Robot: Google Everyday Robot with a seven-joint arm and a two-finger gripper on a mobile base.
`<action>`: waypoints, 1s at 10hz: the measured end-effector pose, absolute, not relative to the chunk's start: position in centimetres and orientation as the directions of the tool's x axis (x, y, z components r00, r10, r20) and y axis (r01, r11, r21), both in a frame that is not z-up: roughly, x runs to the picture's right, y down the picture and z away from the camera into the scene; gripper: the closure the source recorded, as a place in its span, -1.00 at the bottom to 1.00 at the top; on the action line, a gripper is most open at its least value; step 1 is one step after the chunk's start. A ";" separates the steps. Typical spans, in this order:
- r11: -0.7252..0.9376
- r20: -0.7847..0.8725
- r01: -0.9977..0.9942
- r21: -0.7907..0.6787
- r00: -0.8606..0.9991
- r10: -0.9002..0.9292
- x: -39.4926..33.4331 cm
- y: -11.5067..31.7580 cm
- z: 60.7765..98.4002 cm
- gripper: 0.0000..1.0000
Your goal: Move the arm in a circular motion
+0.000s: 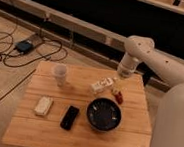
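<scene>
Where the arm (140, 47) bent downward, its gripper (119, 77) hung above the table's (38, 132) far right edge; gripper open and empty.

No legible text on the white packet (101, 85) or the tool (121, 75) near it
</scene>
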State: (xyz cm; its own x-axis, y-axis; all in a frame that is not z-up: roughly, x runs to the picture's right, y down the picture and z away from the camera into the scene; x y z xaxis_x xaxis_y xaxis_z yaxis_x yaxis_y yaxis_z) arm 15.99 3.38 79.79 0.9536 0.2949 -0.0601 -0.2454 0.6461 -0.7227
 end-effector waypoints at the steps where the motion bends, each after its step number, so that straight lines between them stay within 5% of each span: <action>1: 0.646 -0.060 -0.245 -0.723 0.954 0.295 16.0 3.4 79.8 -0.60; 10: 0.652 -0.184 -0.346 -0.675 0.934 0.306 21.9 0.2 81.8 -0.60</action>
